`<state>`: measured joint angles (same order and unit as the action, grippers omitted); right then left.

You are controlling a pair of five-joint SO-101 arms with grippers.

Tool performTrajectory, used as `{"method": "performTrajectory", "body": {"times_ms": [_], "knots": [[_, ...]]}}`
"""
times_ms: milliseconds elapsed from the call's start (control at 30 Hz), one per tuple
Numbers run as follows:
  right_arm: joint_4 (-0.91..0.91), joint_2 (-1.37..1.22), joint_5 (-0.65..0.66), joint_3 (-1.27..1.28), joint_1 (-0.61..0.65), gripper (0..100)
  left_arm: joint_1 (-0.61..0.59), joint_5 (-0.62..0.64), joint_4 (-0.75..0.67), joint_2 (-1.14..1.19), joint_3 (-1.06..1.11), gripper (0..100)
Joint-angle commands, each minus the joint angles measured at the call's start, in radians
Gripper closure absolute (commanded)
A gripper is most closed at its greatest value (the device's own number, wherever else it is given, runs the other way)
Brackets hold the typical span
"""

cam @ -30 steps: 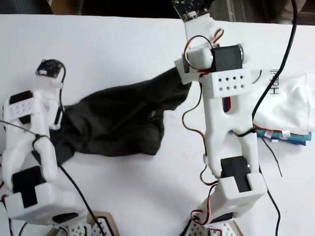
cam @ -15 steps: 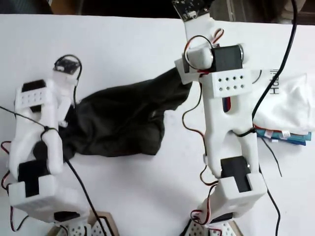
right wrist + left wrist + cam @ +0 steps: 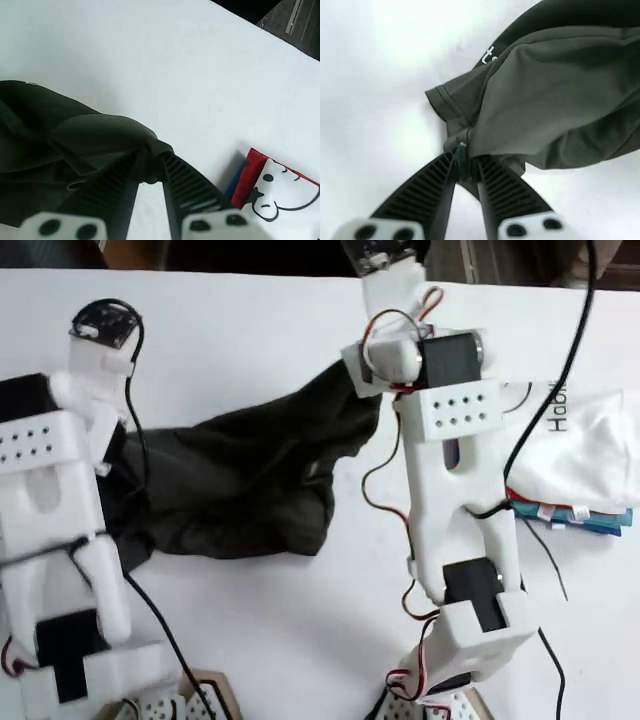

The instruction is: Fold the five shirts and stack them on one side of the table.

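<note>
A dark green shirt (image 3: 245,480) lies crumpled across the middle of the white table (image 3: 250,330), stretched between both arms. My left gripper (image 3: 465,162) is shut on a bunched hem of this dark shirt (image 3: 550,95) at its left end. At the shirt's far right corner my right gripper (image 3: 150,172) is shut on a fold of the dark cloth (image 3: 65,145). A stack of folded shirts (image 3: 590,465), white on top with blue and red beneath, sits at the table's right edge. In the right wrist view the stack (image 3: 270,192) lies close to the right of the fingers.
Loose cables (image 3: 545,540) trail over the right arm and across the table beside the folded stack. Bare table stretches along the far side and in front of the dark shirt.
The left arm has risen and swung toward the far side, lifting the shirt's left end. The right arm has shifted slightly up and left with its corner.
</note>
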<state>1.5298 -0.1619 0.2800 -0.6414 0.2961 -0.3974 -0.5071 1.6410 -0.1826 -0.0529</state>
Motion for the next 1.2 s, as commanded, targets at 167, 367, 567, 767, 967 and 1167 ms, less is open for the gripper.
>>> {"method": "performTrajectory", "body": {"times_ms": [167,367,567,767,967,1167], "knots": [[0.062,0.180,0.008,-0.137,0.019,97.9,-0.011,0.003,0.057,-0.354,-0.042,97],[0.084,0.252,0.008,-0.137,-0.036,97.9,-0.103,0.002,0.011,-0.528,-0.041,97],[0.058,0.262,0.008,-0.147,-0.027,97.9,-0.130,0.005,-0.032,-0.592,-0.048,97],[0.061,0.320,0.046,-0.230,-0.071,97.9,-0.130,0.009,-0.084,-0.654,-0.041,97],[0.059,0.400,0.107,-0.250,-0.116,97.9,-0.130,0.011,-0.163,-0.715,-0.048,97],[-0.061,0.536,0.147,-0.250,-0.171,98.0,-0.130,0.011,-0.236,-0.830,-0.047,97]]}}
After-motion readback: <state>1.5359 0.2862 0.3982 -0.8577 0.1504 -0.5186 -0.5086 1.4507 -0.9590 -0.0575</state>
